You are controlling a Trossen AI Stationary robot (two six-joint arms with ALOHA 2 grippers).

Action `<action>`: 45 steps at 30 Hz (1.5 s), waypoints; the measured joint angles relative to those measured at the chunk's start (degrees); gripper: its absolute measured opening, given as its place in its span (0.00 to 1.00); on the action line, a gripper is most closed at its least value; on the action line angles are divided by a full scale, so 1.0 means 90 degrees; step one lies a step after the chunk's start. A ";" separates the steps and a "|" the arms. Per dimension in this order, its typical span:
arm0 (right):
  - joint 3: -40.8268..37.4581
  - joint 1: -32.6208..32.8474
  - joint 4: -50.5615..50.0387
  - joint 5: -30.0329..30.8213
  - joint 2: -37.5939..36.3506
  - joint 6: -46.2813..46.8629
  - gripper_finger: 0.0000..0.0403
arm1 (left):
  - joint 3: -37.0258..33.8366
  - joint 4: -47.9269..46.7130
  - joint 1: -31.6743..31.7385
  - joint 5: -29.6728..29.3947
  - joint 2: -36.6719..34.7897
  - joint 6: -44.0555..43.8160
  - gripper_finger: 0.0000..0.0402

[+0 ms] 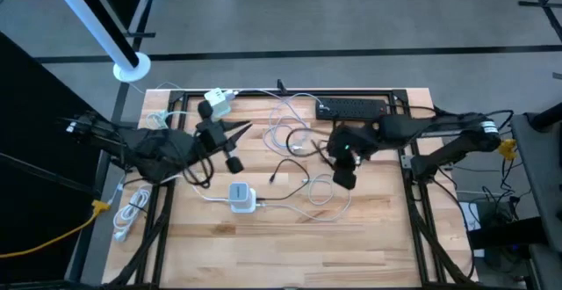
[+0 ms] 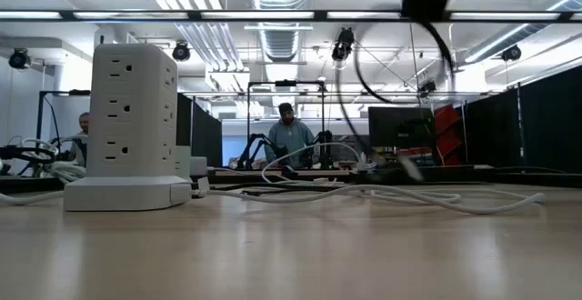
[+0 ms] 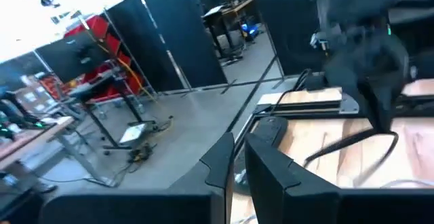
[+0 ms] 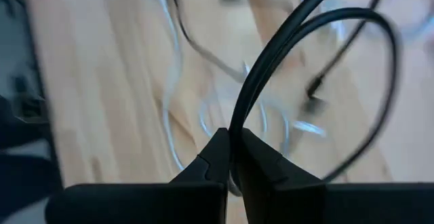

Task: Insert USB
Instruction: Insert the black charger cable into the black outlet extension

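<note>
The right gripper point(image 4: 232, 157) is sitting raised over the middle-right of the wooden table point(image 1: 369, 237), fingers pinched together on a black cable point(image 4: 285, 41). The cable is rising from between the fingertips and looping round above the tabletop; its plug end point(image 4: 314, 88) is dangling free in the air, apart from any socket. In the high view the same gripper point(image 1: 344, 177) is hanging above a tangle of white cables point(image 1: 294, 132).

The left gripper point(image 3: 234, 166) is held up over the left-centre of the table, fingers nearly touching, with a thin dark line between them; whether that is a cable being gripped cannot be told. In the high view it point(image 1: 234, 162) is pointing toward the table's middle.

A white tower power strip point(image 1: 241, 197) is standing on the table toward the near side, between the two arms, and it is showing large in the low view point(image 2: 127, 127). A second white power block point(image 1: 218, 102) is sitting near the far edge. A black power strip point(image 1: 356, 107) is lying at the far edge, right of centre.

A man is standing in the room beyond the table point(image 2: 286, 136).
</note>
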 joint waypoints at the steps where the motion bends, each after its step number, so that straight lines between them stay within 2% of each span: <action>1: 0.0239 0.0000 -0.0009 0.0041 -0.0038 -0.0063 0.01 | 0.0000 -0.0001 0.0111 0.0260 0.0006 -0.0165 0.06; 6: 0.1257 0.0000 -0.0004 0.0058 -0.0257 -0.0248 0.01 | 0.0000 -0.0177 0.0574 0.1351 -0.0004 -0.0761 0.06; 13: 0.2303 0.0000 -0.0012 0.0027 -0.0285 -0.0436 0.01 | -0.0015 0.0035 0.1019 0.1560 0.0659 -0.0816 0.10; 15: 0.2499 0.0000 -0.0002 -0.0002 -0.0280 -0.0478 0.01 | -0.0015 0.0257 0.1128 0.1597 0.0938 -0.0812 0.14; 18: 0.2729 0.0000 -0.0016 -0.0056 -0.0267 -0.0489 0.01 | -0.0017 0.0451 0.1290 0.1988 0.1327 -0.0793 0.23; 23: 0.3039 0.0000 -0.0002 -0.0756 -0.0266 -0.0526 0.01 | -0.0022 0.0863 0.1580 0.2624 0.1780 -0.0818 0.40; 26: 0.3107 0.0005 -0.0023 -0.0874 -0.0240 -0.0565 0.01 | -0.0022 0.1308 0.1747 0.3127 0.1998 -0.0867 0.49; 30: 0.3103 0.0002 -0.0028 -0.1029 -0.0229 -0.0564 0.01 | -0.0022 0.1914 0.1946 0.3554 0.2277 -0.1181 0.57; 32: 0.3103 0.0005 -0.0022 -0.1048 -0.0222 -0.0564 0.01 | -0.0022 0.2217 0.2090 0.4152 0.2418 -0.1433 0.59; 35: 0.3099 0.0005 -0.0081 -0.1064 -0.0215 -0.0568 0.01 | -0.0022 0.2578 0.2203 0.4937 0.2585 -0.1675 0.60; 42: 0.3098 0.0048 -0.0100 -0.1064 -0.0201 -0.0650 0.01 | -0.0022 0.3054 0.2356 0.5144 0.2717 -0.1791 0.50; 45: 0.3098 0.0046 -0.0100 -0.1199 -0.0183 -0.0735 0.01 | -0.0022 0.3555 0.2429 0.5511 0.2878 -0.2077 0.44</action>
